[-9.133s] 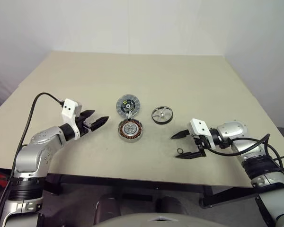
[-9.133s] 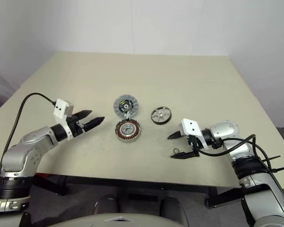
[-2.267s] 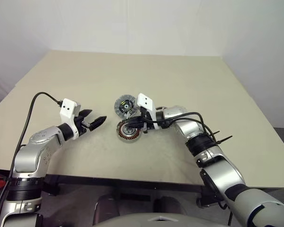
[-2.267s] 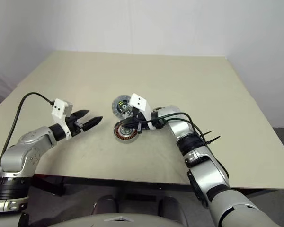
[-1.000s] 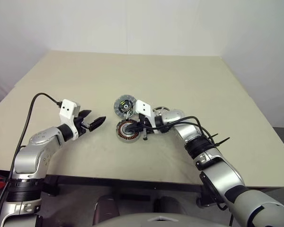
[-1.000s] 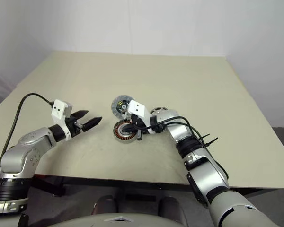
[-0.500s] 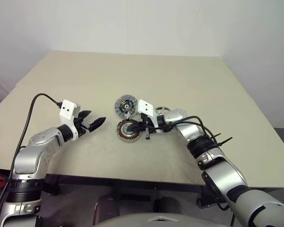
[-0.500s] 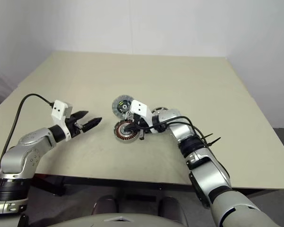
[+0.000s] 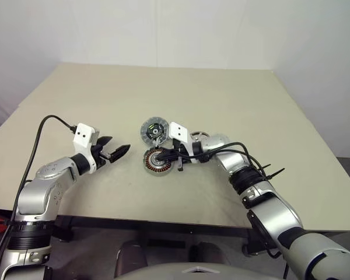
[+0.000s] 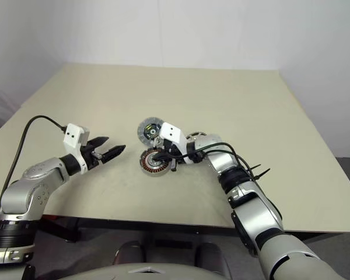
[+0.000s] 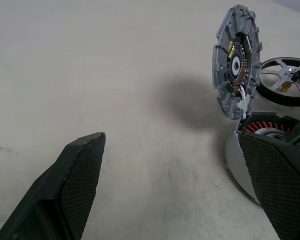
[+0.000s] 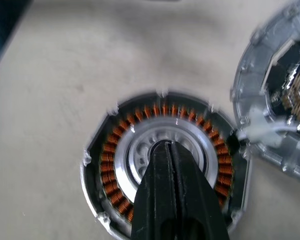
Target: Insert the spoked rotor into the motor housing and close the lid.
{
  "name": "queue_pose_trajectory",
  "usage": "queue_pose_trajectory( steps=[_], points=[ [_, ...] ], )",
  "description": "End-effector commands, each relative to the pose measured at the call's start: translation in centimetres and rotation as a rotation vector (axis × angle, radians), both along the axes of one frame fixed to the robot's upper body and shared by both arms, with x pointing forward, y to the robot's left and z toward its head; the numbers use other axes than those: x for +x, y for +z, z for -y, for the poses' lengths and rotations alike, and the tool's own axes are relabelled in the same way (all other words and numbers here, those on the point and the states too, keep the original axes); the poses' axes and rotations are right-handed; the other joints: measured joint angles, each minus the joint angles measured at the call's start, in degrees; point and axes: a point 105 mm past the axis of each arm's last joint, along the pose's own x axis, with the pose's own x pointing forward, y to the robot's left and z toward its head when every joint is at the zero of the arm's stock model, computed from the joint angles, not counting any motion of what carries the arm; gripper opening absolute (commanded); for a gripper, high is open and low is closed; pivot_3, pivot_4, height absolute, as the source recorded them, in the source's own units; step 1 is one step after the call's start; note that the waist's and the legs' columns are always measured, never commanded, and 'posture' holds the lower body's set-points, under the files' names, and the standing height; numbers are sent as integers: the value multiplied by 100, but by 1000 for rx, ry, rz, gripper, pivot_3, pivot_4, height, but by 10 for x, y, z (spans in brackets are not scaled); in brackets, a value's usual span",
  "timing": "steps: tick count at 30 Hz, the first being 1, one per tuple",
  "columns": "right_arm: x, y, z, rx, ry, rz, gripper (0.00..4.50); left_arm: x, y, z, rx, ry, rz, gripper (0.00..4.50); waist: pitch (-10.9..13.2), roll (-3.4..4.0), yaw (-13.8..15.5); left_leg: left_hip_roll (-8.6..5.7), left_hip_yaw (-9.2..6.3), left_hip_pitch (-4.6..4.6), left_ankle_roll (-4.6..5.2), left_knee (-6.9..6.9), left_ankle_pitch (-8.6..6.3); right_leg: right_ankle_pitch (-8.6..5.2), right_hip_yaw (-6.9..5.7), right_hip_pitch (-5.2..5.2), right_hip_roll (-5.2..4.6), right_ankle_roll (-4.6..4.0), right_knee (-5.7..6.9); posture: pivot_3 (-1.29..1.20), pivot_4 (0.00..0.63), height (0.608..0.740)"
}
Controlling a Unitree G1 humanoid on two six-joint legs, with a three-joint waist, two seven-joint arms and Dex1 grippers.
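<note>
From the head camera, the right gripper (image 9: 176,158) was clenched on nothing, its fingers pressed together and reaching across over the housing (image 9: 159,161). That looked like a probing or lining-up pose above the cup's centre, not a carry. The left gripper (image 9: 118,151) hung released off to the housing's left, apart from it, probably waiting to steady the cup. The lid (image 9: 153,130) stood tilted open on the housing's far edge, leaving the cup's mouth free. The rotor (image 9: 203,138) was largely hidden behind the right wrist, on the table (image 9: 233,99) just right of the lid.

In the left wrist camera, the lid (image 11: 236,61) stood nearly upright, ribbed grey rim around a dark face with yellow-green marks. Beyond it lay the rotor (image 11: 285,82), a dark ring with silver spokes, not yet in the housing (image 11: 265,131).

In the right wrist camera, the closed fingers (image 12: 176,200) pointed at the housing's (image 12: 165,165) silvery centre, ringed by copper-brown windings. Whether they touched it I could not tell.
</note>
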Motion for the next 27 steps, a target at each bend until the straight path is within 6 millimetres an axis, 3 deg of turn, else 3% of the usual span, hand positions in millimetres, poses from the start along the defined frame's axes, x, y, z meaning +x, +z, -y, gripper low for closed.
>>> queue_pose_trajectory(
  steps=[1, 7, 18, 24, 27],
  points=[
    [2, 1, -2, -10, 2, 10, 37, 1, 16, -2, 20, -3, 67, 4500, 0, 0, -5, 1, 0, 0, 0, 0, 0, 0, 0, 0, 1, 0, 0, 0, 0, 740],
    [3, 4, -1, -2, 2, 18, 37, 1, 16, -1, 21, -3, 67, 4500, 0, 0, -4, 1, 0, 0, 0, 0, 0, 0, 0, 0, 0, 0, 0, 0, 0, 740],
    [-2, 40, -11, 97, 52, 77, 37, 3, 15, 1, 15, -10, 64, 4500, 1, 1, -1, 1, 0, -5, 0, -1, 0, 0, -1, -4, 1, 0, -4, 0, 0, 740],
    [-2, 37, -13, 96, 47, 62, 37, 3, 15, 0, 16, -8, 65, 4500, 1, 2, -1, 1, 0, -4, 0, -1, 0, 0, -1, -3, 1, 0, -2, 0, 0, 740],
    [-2, 21, -12, 72, 20, 12, 37, 2, 16, -1, 18, -6, 66, 4500, 1, 2, -1, 1, 0, -4, 0, -1, 0, 0, -1, -3, 1, 0, -3, 0, 0, 740]
  ],
)
